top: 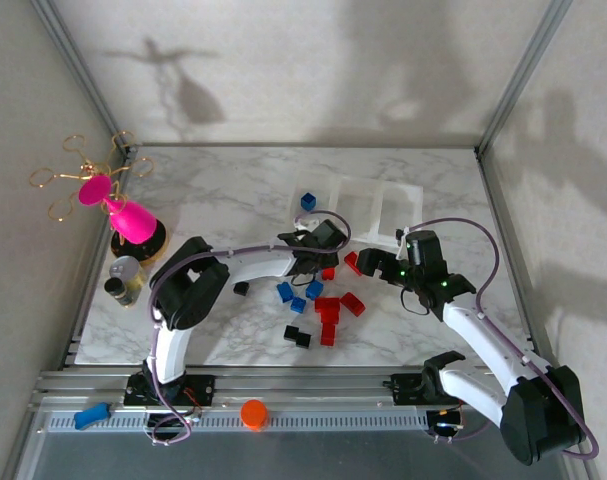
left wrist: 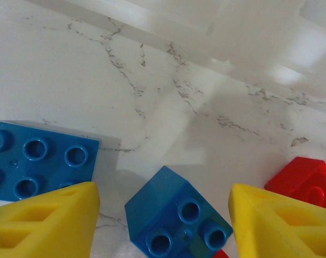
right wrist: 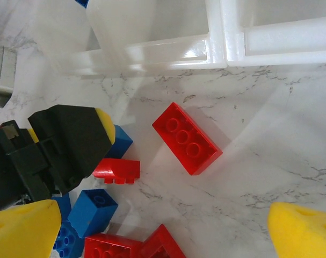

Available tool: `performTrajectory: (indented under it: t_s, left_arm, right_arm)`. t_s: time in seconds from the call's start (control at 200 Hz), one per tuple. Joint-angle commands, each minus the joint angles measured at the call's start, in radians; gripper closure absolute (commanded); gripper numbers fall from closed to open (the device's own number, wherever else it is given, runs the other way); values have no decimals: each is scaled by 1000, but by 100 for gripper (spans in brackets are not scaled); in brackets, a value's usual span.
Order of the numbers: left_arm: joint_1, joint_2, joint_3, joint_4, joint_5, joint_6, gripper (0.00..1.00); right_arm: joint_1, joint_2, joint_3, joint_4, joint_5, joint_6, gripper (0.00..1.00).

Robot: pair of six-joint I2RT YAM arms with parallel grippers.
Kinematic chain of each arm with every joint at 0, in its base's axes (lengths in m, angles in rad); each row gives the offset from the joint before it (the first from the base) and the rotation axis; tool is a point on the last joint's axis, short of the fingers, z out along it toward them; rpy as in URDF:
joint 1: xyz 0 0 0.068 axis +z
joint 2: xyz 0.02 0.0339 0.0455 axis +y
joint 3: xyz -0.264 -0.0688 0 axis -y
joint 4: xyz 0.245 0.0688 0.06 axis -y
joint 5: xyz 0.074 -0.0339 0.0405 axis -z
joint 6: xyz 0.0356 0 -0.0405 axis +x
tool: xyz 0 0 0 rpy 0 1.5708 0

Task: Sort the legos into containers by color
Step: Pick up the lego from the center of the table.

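On the tabletop [top: 233, 180], just short of the containers [top: 355, 195], the legos [top: 328, 305] lie loose, so sorting looks barely begun. The left fingers [left wrist: 44, 223] stand parted around a blue brick [left wrist: 176, 220] without gripping it. The right fingers [right wrist: 302, 231] gape wide over a red brick [right wrist: 187, 138].

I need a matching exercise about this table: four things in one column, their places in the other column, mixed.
Things
1 orange ball
2 pink cup
3 small blue brick
4 flat red brick

Places
A between the jaws of the left gripper
B on the front rail
C just before the containers
D at the left edge of the table

Pairs: 1-B, 2-D, 3-A, 4-C
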Motion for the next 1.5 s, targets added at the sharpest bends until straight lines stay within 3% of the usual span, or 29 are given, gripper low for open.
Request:
performTrajectory:
  t_s: [0.0, 0.255, 0.761, 0.966, 1.066, 1.196, 1.497]
  left_arm:
    - [-22, 22, 31, -42, -39, -46, 36]
    - [-26, 54, 52, -53, -38, -52, 37]
    - [-25, 24, 59, -53, -98, -28, 58]
    - [-20, -9, 58, -70, -120, -6, 60]
    - [-16, -26, 68, -88, -118, 22, 61]
    - [-13, -64, 101, -150, -142, 95, 63]
    - [85, -100, 231, -234, -158, 242, 63]
  right_arm:
    - [7, -5, -7, 5, 10, -24, 1]
    - [8, -2, -8, 10, 5, -30, 1]
    - [8, 4, 8, 8, 9, -40, 1]
    - [7, 4, 21, 4, 11, -44, 1]
    - [8, 6, 34, 4, 3, -52, 1]
    - [12, 13, 61, 32, -93, -96, 1]
    - [19, 108, 148, 39, -40, -131, 1]
